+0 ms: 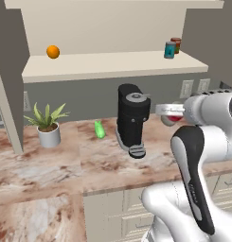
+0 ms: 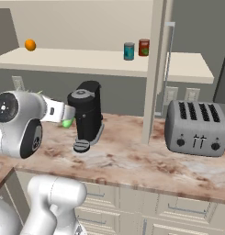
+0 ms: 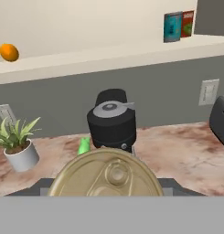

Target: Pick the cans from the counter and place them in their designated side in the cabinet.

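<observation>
My gripper (image 1: 170, 115) is shut on the red can (image 1: 171, 119), held above the counter (image 1: 41, 165) just right of the coffee machine. In the hand view the can's pale gold pull-tab top (image 3: 109, 173) sits between the dark fingers (image 3: 175, 186) of the gripper (image 3: 108, 189). The teal-blue can (image 1: 170, 49) (image 2: 128, 51) (image 3: 172, 27) stands upright at the right part of the cabinet shelf (image 1: 112, 66), well above and behind the gripper. A darker red can with a green mark (image 1: 176, 45) (image 2: 143, 47) stands just behind it.
A black coffee machine (image 1: 132, 118) (image 2: 86, 114) stands mid-counter, with a small green bottle (image 1: 99, 129) to its left and a potted plant (image 1: 47, 125) further left. An orange (image 1: 53, 52) lies on the shelf's left. A toaster (image 2: 194, 128) and an upright cabinet panel (image 2: 153, 69) are to the right.
</observation>
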You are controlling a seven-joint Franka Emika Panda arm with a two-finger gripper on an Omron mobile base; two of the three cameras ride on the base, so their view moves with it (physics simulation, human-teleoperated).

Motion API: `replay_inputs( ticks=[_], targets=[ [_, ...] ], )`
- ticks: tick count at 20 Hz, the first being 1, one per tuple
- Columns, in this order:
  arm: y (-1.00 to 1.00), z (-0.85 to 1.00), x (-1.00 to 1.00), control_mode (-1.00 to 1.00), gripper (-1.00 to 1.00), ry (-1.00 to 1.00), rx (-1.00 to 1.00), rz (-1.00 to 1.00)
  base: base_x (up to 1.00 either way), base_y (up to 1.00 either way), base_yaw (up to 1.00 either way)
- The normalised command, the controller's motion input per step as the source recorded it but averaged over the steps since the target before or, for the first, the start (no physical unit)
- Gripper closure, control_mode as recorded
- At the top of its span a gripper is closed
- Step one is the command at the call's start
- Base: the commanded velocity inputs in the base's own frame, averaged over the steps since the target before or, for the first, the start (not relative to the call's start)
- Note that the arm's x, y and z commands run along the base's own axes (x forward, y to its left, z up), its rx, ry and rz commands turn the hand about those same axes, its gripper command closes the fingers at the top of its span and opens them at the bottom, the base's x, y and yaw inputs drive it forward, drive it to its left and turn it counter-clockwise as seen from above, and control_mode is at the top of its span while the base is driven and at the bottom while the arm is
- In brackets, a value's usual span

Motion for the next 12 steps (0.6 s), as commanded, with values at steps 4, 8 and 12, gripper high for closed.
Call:
replay_inputs(
  ticks=[4,8,12],
  targets=[
    [-0.25,0.21,-0.27,-1.00,1.00,-0.04,0.00,-0.05,0.00,0.00,0.00],
    [-0.25,0.18,-0.34,-1.00,1.00,0.00,0.00,-0.05,0.00,0.00,0.00],
    [-0.20,0.21,-0.37,-1.00,1.00,0.00,0.00,-0.05,0.00,0.00,0.00]
  ],
)
